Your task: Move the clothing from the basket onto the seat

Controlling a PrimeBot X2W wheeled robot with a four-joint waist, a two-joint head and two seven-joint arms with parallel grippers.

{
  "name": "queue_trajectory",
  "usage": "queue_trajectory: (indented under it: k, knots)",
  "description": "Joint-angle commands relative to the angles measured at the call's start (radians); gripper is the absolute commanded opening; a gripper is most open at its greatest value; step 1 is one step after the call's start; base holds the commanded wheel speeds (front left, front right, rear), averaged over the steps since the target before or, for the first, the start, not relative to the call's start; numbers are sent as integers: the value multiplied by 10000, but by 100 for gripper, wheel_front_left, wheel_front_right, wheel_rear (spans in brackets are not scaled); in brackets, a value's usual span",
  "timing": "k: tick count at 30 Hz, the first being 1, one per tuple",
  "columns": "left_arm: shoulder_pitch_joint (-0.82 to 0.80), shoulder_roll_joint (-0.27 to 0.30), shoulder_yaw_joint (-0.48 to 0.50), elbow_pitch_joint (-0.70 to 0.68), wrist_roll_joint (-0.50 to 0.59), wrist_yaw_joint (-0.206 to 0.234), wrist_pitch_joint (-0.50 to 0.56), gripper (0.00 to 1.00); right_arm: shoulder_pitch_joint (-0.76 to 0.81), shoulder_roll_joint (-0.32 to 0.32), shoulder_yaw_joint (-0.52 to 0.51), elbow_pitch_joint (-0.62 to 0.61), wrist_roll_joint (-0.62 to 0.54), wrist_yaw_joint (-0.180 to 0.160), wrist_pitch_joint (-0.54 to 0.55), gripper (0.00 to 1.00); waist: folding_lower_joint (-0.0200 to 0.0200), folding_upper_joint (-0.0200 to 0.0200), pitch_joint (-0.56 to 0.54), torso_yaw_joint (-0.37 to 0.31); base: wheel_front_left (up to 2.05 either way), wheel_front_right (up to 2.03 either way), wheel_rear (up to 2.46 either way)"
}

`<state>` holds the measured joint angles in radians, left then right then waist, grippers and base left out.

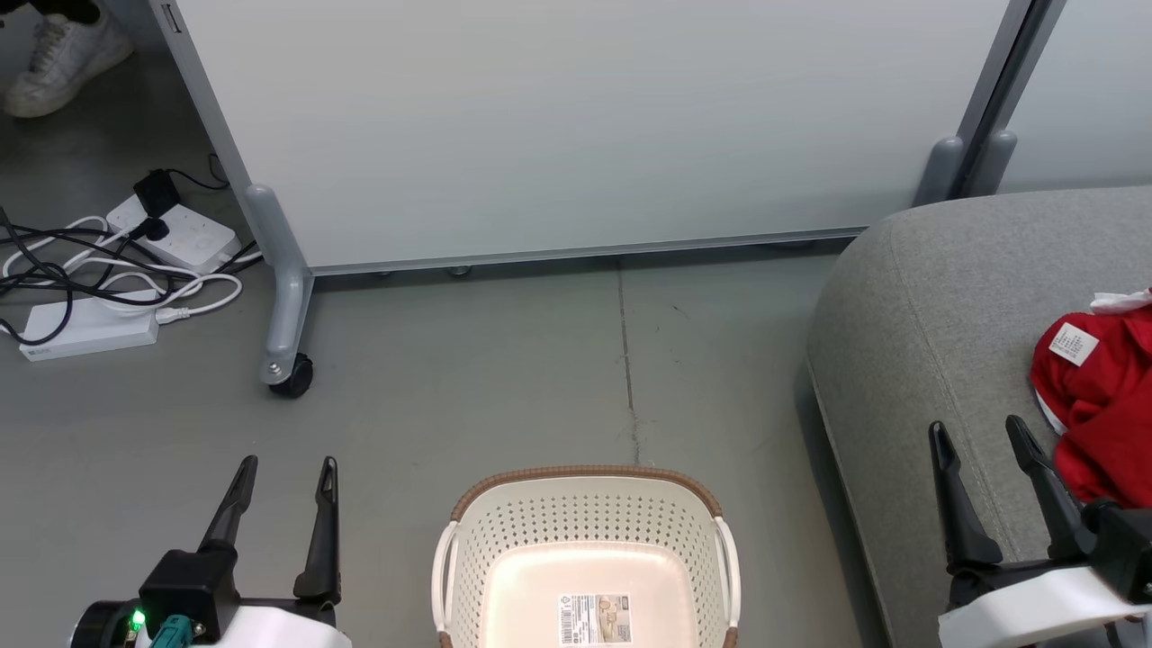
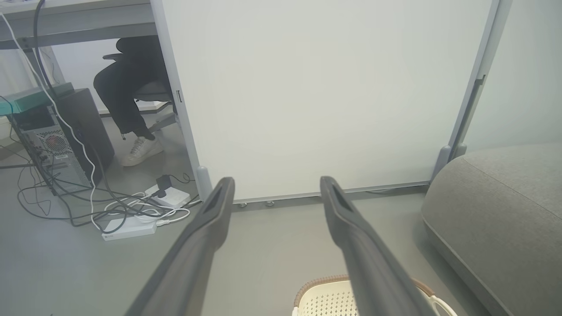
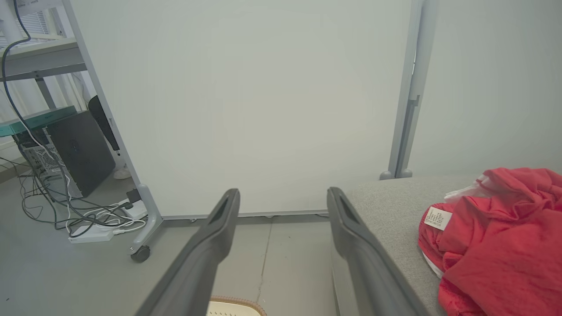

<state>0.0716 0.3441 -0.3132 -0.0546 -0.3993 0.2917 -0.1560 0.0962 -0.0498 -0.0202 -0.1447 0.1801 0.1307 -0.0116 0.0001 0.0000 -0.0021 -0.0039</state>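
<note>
- Head view: a big white panel (image 1: 576, 126) stands at the far side.
- The grey floor (image 1: 504, 378) runs from the panel to the near edge.
- The grey seat (image 1: 936, 297) is on the right, with a round corner.
- The basket (image 1: 585, 472) sits on the floor at the near middle, left of the seat. It is cream with little holes and a brown rim. Its bare bottom shows, with a label sticker (image 1: 594, 618) on it.
- The clothing (image 1: 1102, 396) is a bright red heap lying on the seat, at the right edge. A small white tag (image 1: 1073, 343) sticks out at its far left.
- The right gripper (image 1: 976, 425) is above the near part of the seat, just left of the clothing. Its two dark fingers (image 1: 959, 504) are spread wide and grasp nothing.
- The left gripper (image 1: 288, 463) is above the floor, left of the basket. Its fingers are spread wide too, with only air between them.
- Two white power strips (image 1: 85, 328) and tangled black and white cords (image 1: 54, 261) lie on the floor at the far left.
- A white shoe (image 1: 63, 58) of a person is in the far left corner.
</note>
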Motion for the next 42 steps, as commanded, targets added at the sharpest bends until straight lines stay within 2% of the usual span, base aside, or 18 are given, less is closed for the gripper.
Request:
queue_trajectory:
  k: [1, 2, 5, 24, 42]
  knots:
    - [-110, 42, 8, 39, -44, 52, -66, 100, 122, -27, 3, 0, 53, 2, -13, 100, -1, 0, -7, 13, 0, 0, 0]
    - [0, 0, -2, 28, 0, 6, -4, 0, 7, 0, 12, 2, 8, 0, 0, 0, 0, 0, -8, 16, 0, 0, 0]
    - [70, -165, -50, 207, -61, -16, 37, 0, 12, 65, 12, 235, 68, 0, -2, 0, -1, 0, -6, 22, 0, 0, 0]
    - [-1361, -827, 892, 1832, -3034, -1066, 682, 0, -1189, -5, -420, 1779, 3515, 0, 267, 0, -1, 0, 37, 22, 0, 0, 0]
    - [-2420, -1344, 1641, 3014, -5270, -1862, 1193, 0, -2103, -55, -758, 2959, 6116, 1, 474, 0, -1, 0, 79, 22, 0, 0, 0]
